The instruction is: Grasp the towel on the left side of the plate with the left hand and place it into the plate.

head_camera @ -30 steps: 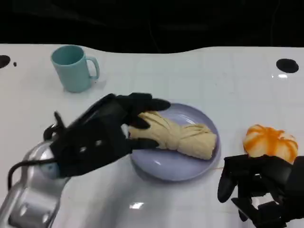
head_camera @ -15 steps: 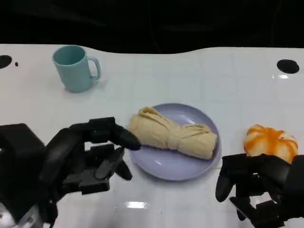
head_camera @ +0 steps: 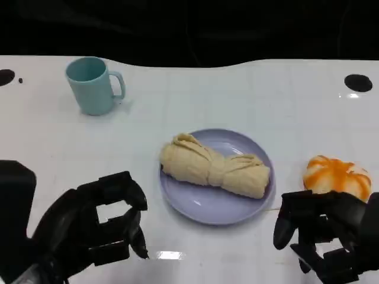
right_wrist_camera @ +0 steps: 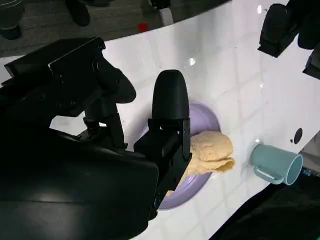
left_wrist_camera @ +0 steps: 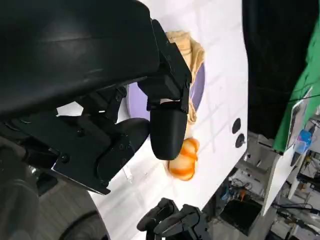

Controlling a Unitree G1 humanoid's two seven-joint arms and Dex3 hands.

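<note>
A rolled beige towel (head_camera: pixel 213 167) lies across the lavender plate (head_camera: pixel 195 208) in the middle of the table. My left hand (head_camera: pixel 98 228) hovers low at the near left, apart from the plate, fingers loosely bent and holding nothing. In the left wrist view the towel (left_wrist_camera: pixel 190 47) and the plate (left_wrist_camera: pixel 198 90) show beyond my fingers (left_wrist_camera: pixel 167 135). My right hand (head_camera: pixel 323 236) hovers at the near right with nothing in it. The right wrist view shows the towel (right_wrist_camera: pixel 212 152) on the plate (right_wrist_camera: pixel 210 120).
A teal mug (head_camera: pixel 92 84) stands at the far left. An orange pumpkin-like thing (head_camera: pixel 337 176) sits right of the plate, just beyond my right hand. Black round holes (head_camera: pixel 357 81) mark the table's far corners. White table lies between my hands.
My left hand has let go of the towel and drawn back from the plate toward the near left edge. The towel stays on the plate. The right hand has barely moved.
</note>
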